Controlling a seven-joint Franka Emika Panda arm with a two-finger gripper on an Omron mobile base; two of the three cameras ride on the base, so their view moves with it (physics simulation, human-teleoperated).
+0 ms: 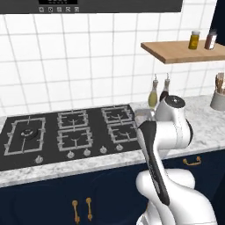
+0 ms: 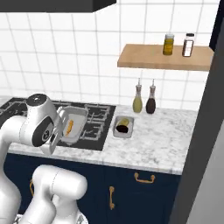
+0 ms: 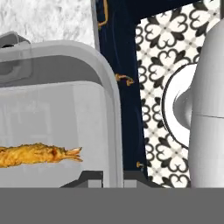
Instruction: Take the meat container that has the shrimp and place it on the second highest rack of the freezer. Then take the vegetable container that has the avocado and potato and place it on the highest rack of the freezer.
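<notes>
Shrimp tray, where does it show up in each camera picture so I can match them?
Left base view: shrimp tray, a pale sliver just left of the arm's top joint.
Right base view: tilted above the stove, right of the arm.
Hand view: left half, close up.
Shared landmark: the marble counter.

White square tiles (image 1: 88,66) cover the kitchen wall behind a black gas hob (image 1: 66,132) set into a grey-veined marble counter (image 2: 157,140), with a dark extractor hood (image 1: 110,5) above. A wooden shelf (image 2: 166,59) carries two spice jars (image 2: 177,44), two bottles (image 2: 144,100) stand below it against the tiles, and a utensil pot (image 1: 217,99) sits at the counter's far end. Navy cabinets (image 2: 131,192) with brass handles (image 2: 144,178) run beneath, over a black-and-white patterned floor (image 3: 166,87).
</notes>
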